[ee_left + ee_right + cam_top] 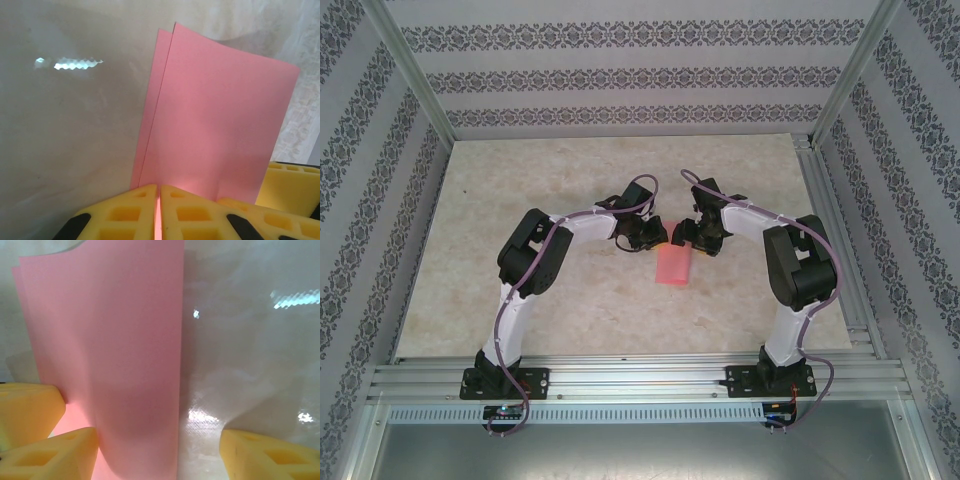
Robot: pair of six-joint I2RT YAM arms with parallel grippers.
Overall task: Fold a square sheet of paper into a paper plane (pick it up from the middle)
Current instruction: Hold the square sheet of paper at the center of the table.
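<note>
One table (540,328) with a pale marbled top, two white-and-black arms and one pink sheet of paper (674,265) make up the scene. The left arm (535,255) and the right arm (795,265) rise from bases at the near edge, bend at raised elbows and reach inward, so their wrists meet nose to nose at the middle of the table.

The sheet lies between them and reaches toward the near side. It is folded double: the left wrist camera shows two layers (215,125), the lower one peeking out along the left edge. Whether it rests flat on the table cannot be told from above; close up it bows. Its near end is cut off behind the fingers in both wrist views.

The left gripper (158,187) is pinched tight on the paper's edge, a sliver of pink glowing between its yellow fingers (125,212). The right gripper (157,440) stands wide apart, the sheet (110,340) standing between its jaws, close against the left one. From overhead, the left gripper (645,236) and right gripper (698,238) are dark and hard to read.
</note>
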